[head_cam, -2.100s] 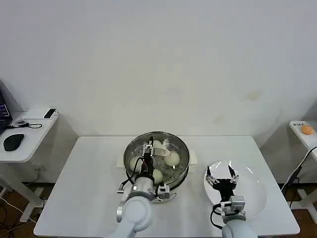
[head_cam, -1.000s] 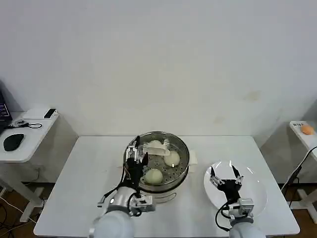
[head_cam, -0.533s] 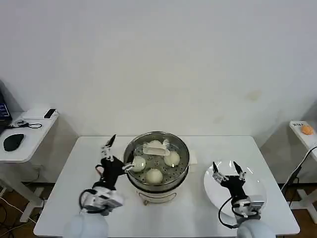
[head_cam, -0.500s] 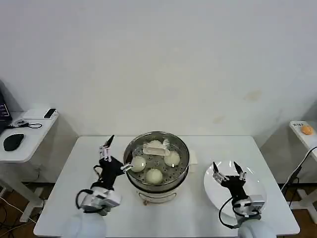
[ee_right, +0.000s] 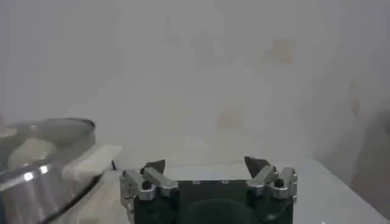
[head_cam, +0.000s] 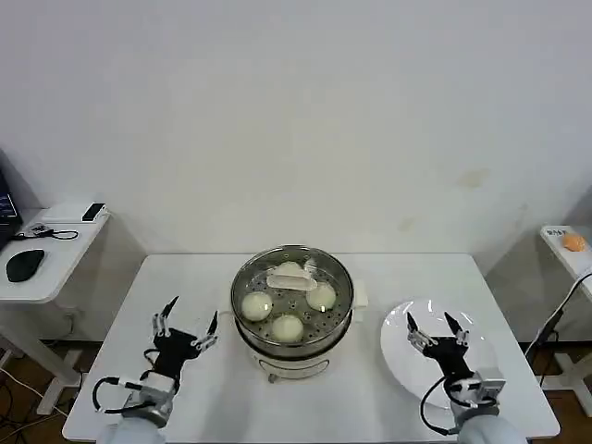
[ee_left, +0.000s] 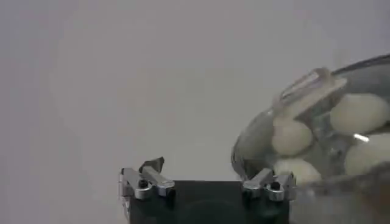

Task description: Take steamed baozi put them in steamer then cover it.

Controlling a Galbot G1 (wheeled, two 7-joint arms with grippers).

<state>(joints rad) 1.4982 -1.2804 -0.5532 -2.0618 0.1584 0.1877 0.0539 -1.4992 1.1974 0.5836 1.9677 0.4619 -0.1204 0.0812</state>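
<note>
White bench [head_cam: 305,407]: steamer [head_cam: 292,303] centre holds baozi [head_cam: 289,327] under cover [head_cam: 292,279]; task looks complete. Left gripper [head_cam: 184,331] at 8 o'clock, right gripper [head_cam: 437,329] at 4 o'clock, both spread, empty.

White table [head_cam: 185,277], white plate [head_cam: 476,347] at its right, side desk with mouse [head_cam: 25,264]

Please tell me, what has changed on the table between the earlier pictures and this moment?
The left gripper has left the cover, which it let go of, and drawn back to the robot's left and nearer the body, now open over bare table. The right gripper drew back slightly over the white plate, open. The steamer, covered, and its baozi stayed put.
</note>
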